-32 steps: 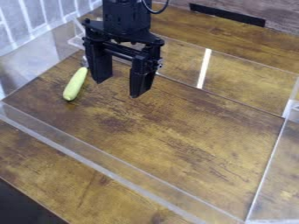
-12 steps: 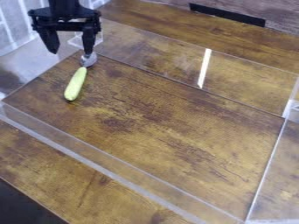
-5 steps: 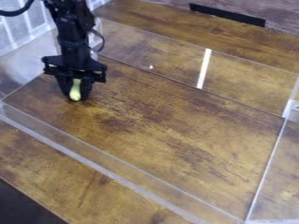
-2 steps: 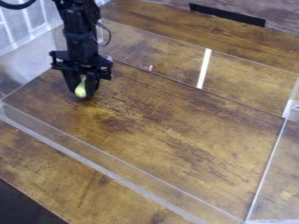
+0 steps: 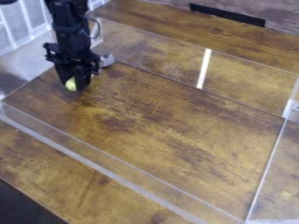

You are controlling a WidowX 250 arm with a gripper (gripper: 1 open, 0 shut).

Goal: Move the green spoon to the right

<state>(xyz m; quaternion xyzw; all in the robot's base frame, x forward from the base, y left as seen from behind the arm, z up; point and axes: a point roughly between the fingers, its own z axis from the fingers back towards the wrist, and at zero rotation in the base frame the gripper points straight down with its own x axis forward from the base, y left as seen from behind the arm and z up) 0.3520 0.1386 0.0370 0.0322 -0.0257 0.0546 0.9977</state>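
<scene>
Gripper [image 5: 72, 80] pinched green spoon [image 5: 72, 84] | spoon now off counter [image 5: 176, 122], near left edge | rightward carry pending

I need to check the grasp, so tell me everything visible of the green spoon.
The spoon's handle shows only as a small yellow-green rounded bit, plastic by its look, between the black fingers of the claw, which is shut on it. The claw hides the middle, but the spoon's silvery end shows just right of the claw. The spoon sits at the wooden table's far left; whether it touches the wood is unclear.
</scene>
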